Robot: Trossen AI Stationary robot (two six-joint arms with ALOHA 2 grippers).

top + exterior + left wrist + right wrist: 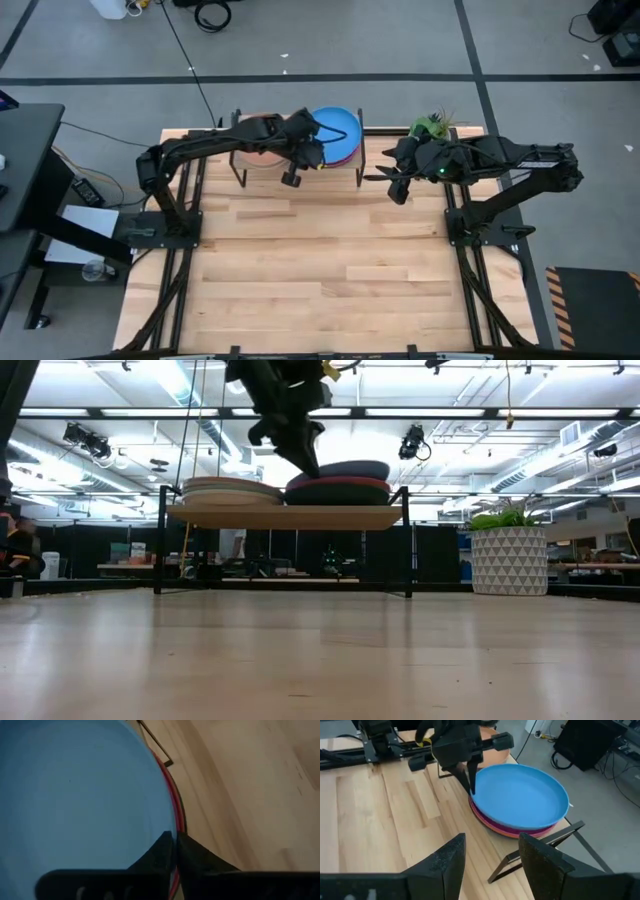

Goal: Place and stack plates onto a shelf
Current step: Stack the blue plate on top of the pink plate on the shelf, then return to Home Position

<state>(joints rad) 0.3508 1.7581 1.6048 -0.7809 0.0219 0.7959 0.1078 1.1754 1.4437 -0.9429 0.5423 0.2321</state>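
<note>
A: Left gripper (470,782) at the near rim of the blue plate (522,795), fingers pinched thin on that rim or just shut beside it. Hard to say which.

B: And the plate?

A: On top of the right-hand stack on the shelf (290,516), magenta (492,822) and orange rims showing under it. Body of the plate to the left of the fingertips in the wrist view, away from the table's open side.

B: Second stack?

A: Beside it, further along the shelf, under the left arm; an orange plate (262,152) partly hidden there.

B: Right gripper (492,862)?

A: Part open, empty, off the shelf's end, facing the blue plate, well apart from it. Potted plant (508,550) just behind.

B: Nearer arm?

A: Left, clearly. Probably a release and a pull-back along the fingers' own line, away from the rim, to avoid dragging the plate off its stack.
</note>
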